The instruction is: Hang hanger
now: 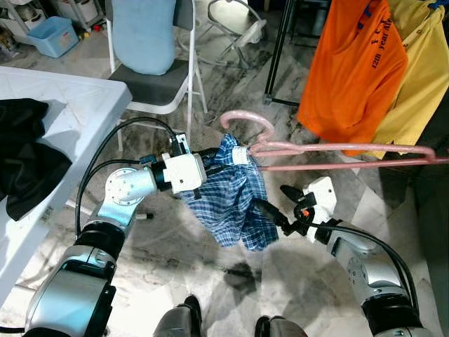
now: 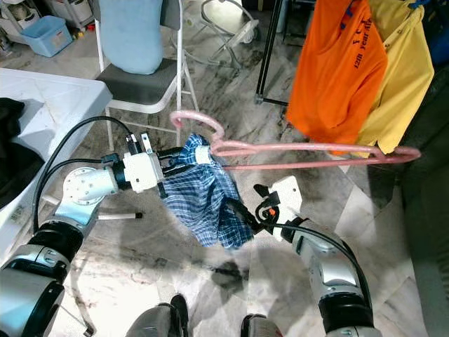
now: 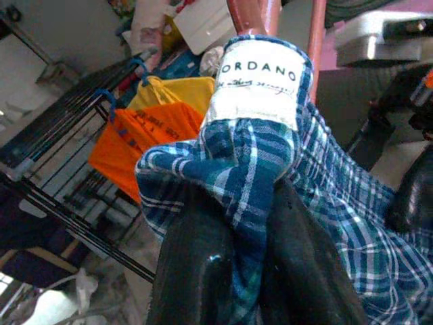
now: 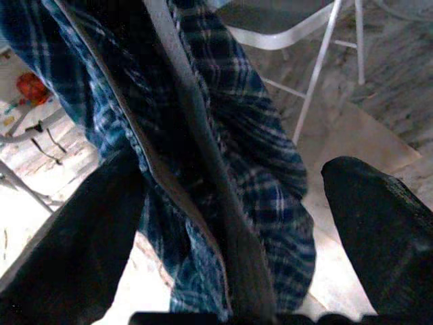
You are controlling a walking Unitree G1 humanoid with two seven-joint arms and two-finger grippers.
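A pink hanger (image 1: 330,149) hovers level over the floor, hook (image 1: 247,119) pointing left. A blue plaid shirt (image 1: 235,203) droops from its neck, a white label (image 3: 260,74) at the collar. My left gripper (image 1: 216,159) is shut on the bunched collar right by the hanger's neck; its fingers (image 3: 203,271) pinch the cloth under the label. My right gripper (image 1: 269,196) is open at the shirt's lower right edge, and its fingers (image 4: 379,217) are spread wide with plaid cloth (image 4: 223,169) hanging in front of them.
A dark clothes rack (image 1: 279,49) at the back right carries an orange shirt (image 1: 354,70) and a yellow shirt (image 1: 417,84). A folding chair (image 1: 151,84) with a light blue cushion stands behind. To the left is a white table (image 1: 77,98) with a black garment (image 1: 21,158).
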